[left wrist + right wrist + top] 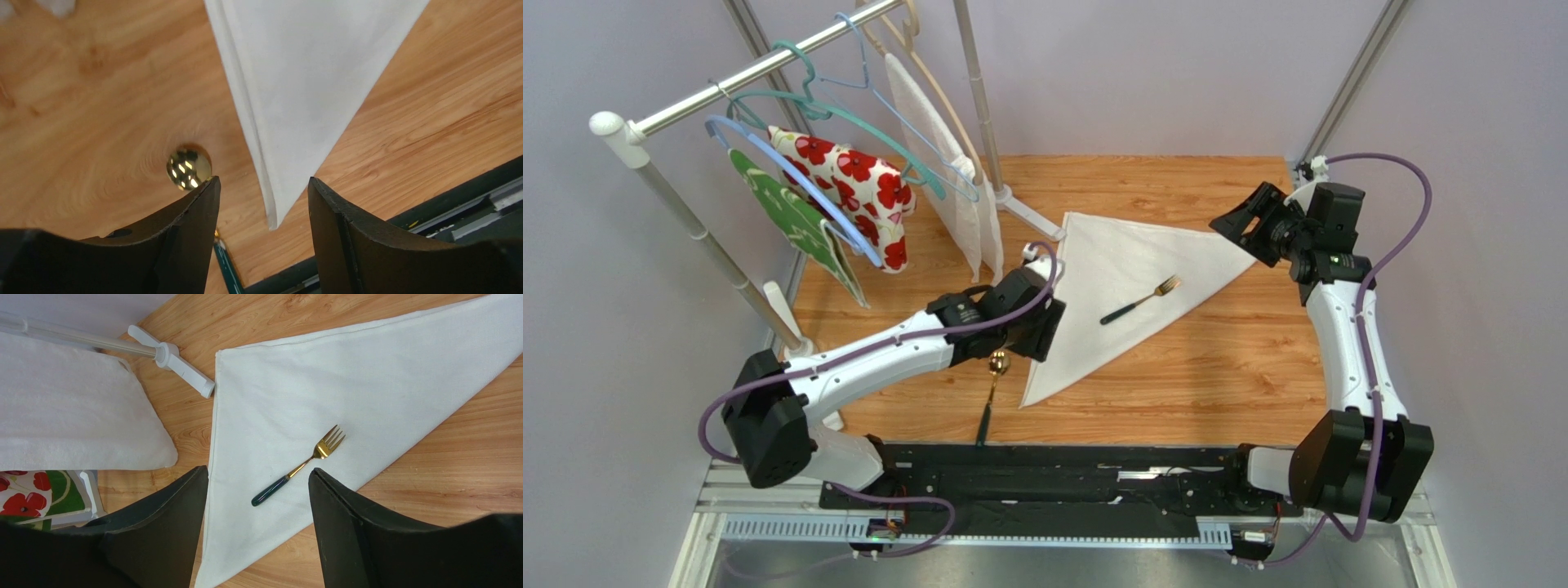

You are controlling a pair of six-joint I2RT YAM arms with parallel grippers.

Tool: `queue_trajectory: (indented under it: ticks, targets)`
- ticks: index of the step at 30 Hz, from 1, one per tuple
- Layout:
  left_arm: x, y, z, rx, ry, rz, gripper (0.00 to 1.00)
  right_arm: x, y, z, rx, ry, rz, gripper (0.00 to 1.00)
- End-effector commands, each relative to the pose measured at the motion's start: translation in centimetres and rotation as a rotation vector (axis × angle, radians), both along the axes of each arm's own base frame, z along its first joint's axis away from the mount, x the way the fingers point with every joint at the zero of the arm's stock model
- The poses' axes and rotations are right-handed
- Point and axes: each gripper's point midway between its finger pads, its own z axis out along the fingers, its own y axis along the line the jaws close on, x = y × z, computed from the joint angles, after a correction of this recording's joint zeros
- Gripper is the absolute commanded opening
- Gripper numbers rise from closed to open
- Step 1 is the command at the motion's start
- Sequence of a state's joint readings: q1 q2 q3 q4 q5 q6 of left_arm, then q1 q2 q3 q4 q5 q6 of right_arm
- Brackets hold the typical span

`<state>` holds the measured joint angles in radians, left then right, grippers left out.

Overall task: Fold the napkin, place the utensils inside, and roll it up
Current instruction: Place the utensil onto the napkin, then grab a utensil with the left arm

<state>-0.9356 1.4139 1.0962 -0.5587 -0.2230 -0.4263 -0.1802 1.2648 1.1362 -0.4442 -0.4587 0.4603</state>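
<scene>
Left gripper [263,184] hovers open over napkin [307,73] corner.

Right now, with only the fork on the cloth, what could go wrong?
The spoon lies on the table beside the napkin, close to the open left tool; rolling now would leave it out. The tool hangs above the napkin's near corner; lowering it could snag the fold.
</scene>
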Motion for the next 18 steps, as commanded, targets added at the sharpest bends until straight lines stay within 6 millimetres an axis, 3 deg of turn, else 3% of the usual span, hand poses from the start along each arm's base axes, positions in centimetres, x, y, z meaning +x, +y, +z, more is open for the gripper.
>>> queue_trajectory:
  ticks: [1, 2, 8, 18]
  targets:
    - [-4.7, 5.1, -6.8, 0.093, 0.218, 0.232, 0.62, 0.5, 0.4, 0.7, 0.027, -0.035, 0.023, 0.65]
    - [-5.5, 5.9, -7.7, 0.106, 0.245, 0.266, 0.61, 0.4, 0.4, 0.7, 0.028, -0.035, 0.025, 0.65]
    - [-7.6, 9.2, -9.0, 0.176, 0.282, 0.384, 0.6, 0.2, 0.6, 1.1, 0.03, -0.044, 0.035, 0.65]
    - [-10.3, 9.3, -11.5, 0.131, 0.383, 0.375, 0.57, 0.1, 0.5, 1.4, 0.025, -0.05, 0.03, 0.65]
